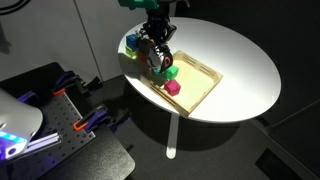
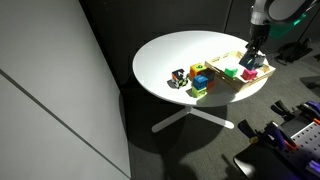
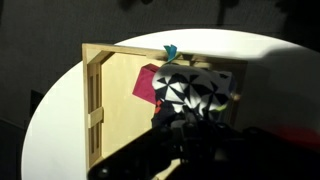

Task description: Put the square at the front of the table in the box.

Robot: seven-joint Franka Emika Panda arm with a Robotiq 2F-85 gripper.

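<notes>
Your gripper (image 1: 155, 57) seems clamped on the square (image 3: 195, 88), likely a light, soft fabric cube best pinched across opposite flat faces, above the box (image 3: 95, 100).

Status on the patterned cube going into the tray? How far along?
Done: the black-and-white patterned cube is already over the shallow light-wood tray. In hand: the gripper looks closed on it, beside a pink cube. Left: release and retreat; whether it touches the tray floor is unclear.
</notes>
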